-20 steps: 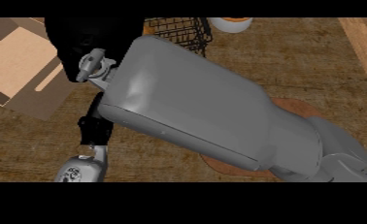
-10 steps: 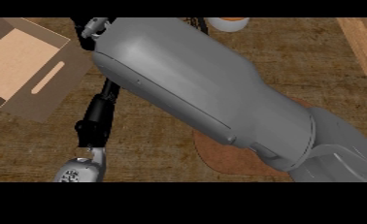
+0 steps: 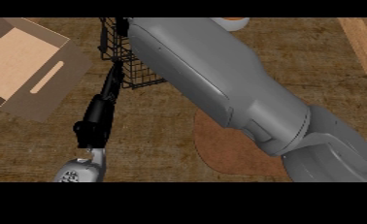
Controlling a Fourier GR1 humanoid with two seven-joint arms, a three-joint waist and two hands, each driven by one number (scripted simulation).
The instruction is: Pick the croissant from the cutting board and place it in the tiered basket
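Step in hand, by judgement: carrying croissant over to basket point(image 3: 132, 70) at upper centre of frame. To do it well: be lowering inside wire rim, not over its edge, before letting go; be keeping forearm from knocking wire wall.

Right forearm point(image 3: 215, 82) is crossing frame from lower right to top centre, its hand hidden beyond top edge (fingers cannot be told).

Croissant not showing anywhere; probably in that hidden hand.

Cutting board point(image 3: 229, 152), lower centre, is lying partly under arm.

Left hand point(image 3: 97, 121), lower left, is resting with fingers straight, holding nothing.
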